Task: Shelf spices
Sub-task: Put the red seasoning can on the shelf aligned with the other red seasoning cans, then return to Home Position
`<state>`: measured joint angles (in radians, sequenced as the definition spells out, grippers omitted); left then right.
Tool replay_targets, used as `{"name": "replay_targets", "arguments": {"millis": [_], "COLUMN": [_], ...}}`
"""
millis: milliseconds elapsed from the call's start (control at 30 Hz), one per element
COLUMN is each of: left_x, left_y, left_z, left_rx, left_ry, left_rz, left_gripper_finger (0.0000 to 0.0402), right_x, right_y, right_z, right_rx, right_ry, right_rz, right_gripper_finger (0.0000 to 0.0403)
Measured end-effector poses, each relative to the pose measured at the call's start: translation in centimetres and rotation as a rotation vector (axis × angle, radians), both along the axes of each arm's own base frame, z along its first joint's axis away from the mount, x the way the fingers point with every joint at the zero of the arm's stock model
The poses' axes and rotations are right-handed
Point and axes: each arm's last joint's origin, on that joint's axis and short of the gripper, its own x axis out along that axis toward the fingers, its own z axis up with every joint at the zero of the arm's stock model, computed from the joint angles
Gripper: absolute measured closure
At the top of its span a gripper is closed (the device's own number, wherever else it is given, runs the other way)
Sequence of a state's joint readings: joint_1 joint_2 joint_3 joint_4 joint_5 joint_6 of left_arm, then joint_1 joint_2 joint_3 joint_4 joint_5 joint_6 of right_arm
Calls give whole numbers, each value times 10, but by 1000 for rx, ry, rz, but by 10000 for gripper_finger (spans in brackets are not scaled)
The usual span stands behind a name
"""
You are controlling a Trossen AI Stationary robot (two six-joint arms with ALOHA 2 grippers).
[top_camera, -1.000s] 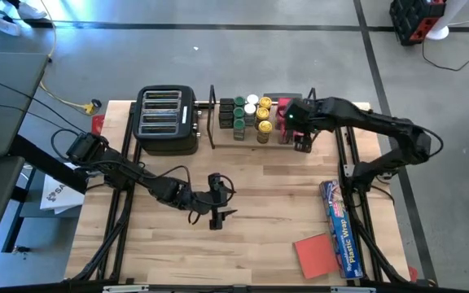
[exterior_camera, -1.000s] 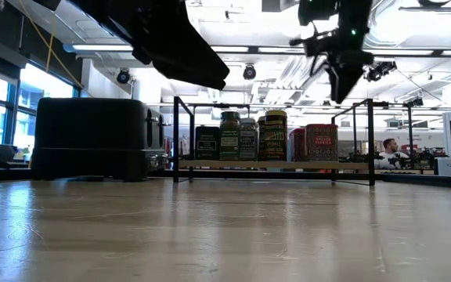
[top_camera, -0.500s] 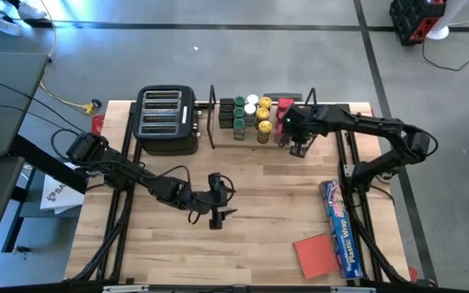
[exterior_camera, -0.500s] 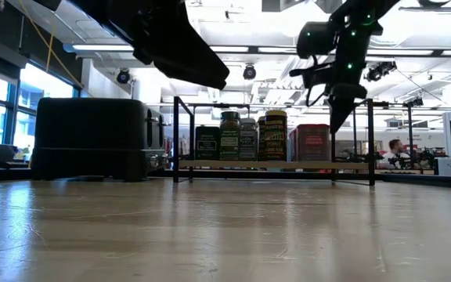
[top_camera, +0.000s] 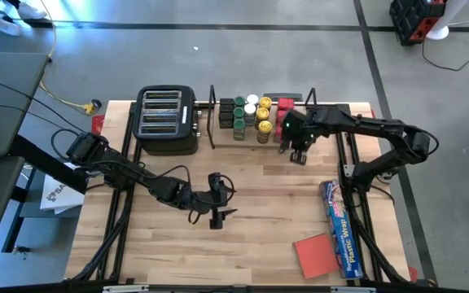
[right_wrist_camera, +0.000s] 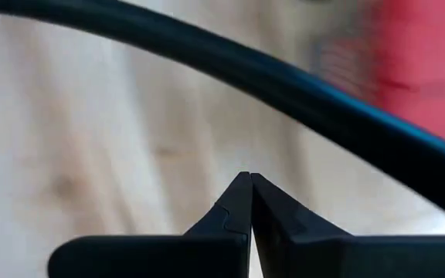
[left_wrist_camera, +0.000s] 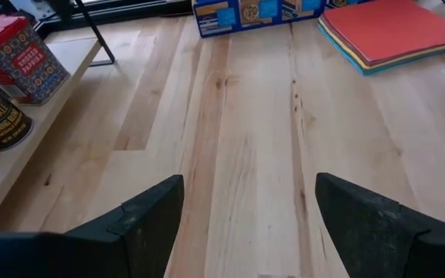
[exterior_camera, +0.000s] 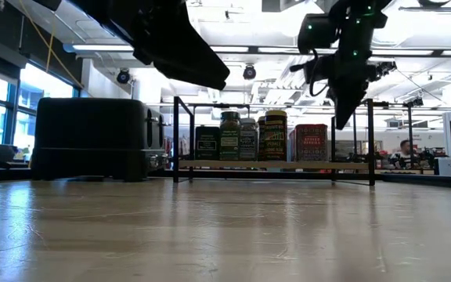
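While the spices [top_camera: 252,119] stand upright on the shelf [top_camera: 215,122], which runs left to right, the right gripper [top_camera: 298,156], fingertips together, hangs just before it.

Here's the light wooden plank table [top_camera: 251,187], seen from above. At twelve o'clock sits the low black-rod shelf [top_camera: 215,122] with its pale board base, small spice jars and tins [top_camera: 251,118] packed together on it. Just beside it, at eleven o'clock, sits the black slotted toaster [top_camera: 166,120]. Down at five o'clock, the flat red square pad [top_camera: 316,254] touches the long blue plastic-wrap box [top_camera: 339,225].
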<state>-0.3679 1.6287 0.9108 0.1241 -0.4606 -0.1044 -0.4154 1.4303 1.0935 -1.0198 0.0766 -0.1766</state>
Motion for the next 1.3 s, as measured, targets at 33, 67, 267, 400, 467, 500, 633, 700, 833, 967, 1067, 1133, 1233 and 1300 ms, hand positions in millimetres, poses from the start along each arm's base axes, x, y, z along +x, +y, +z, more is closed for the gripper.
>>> {"name": "replay_targets", "arguments": {"millis": [33,67,267,400,467,500,633,700,833,967,1067,1133,1233,1300], "left_x": [0,0,0,0,0,0,0,0,0,0,0,-1,-3,-9], "left_y": [0,0,0,0,0,0,0,0,0,0,0,-1,-4,-6], "left_z": [0,0,0,0,0,0,0,0,0,0,-1,-1,1,7], "left_rx": [-3,-6,-6,-4,-4,-4,-4,-4,-4,-4,-4,-4,15,44], "left_ry": [0,0,-1,5,5,4,4,4,5,5,6,5,5,-1], "left_rz": [2,4,3,3,2,2,3,3,3,2,2,1,-2,22], "left_gripper_finger": [112,112,112,112,112,112,112,112,112,112,112,112,112,112], "right_x": [2,4,15,15,14,13,10,9,6,5,5,4,0,-6], "right_y": [4,8,12,10,8,6,-1,-5,-11,-14,-15,-14,-5,5], "right_z": [-3,-8,-39,-49,-50,-50,-49,-49,-49,-49,-48,-48,-37,-24], "right_rx": [44,67,-9,-67,-114,-135,-152,-153,-155,-177,-185,-181,-182,-186], "right_ry": [-21,-47,-204,-243,-224,-217,-211,-210,-209,-207,-208,-208,-229,-264], "right_rz": [23,46,27,-6,-24,-35,-70,-86,-110,-126,-153,-150,-121,-100], "right_gripper_finger": [402,402,403,403,403,403,403,403,403,403,403,403,403,403]}}
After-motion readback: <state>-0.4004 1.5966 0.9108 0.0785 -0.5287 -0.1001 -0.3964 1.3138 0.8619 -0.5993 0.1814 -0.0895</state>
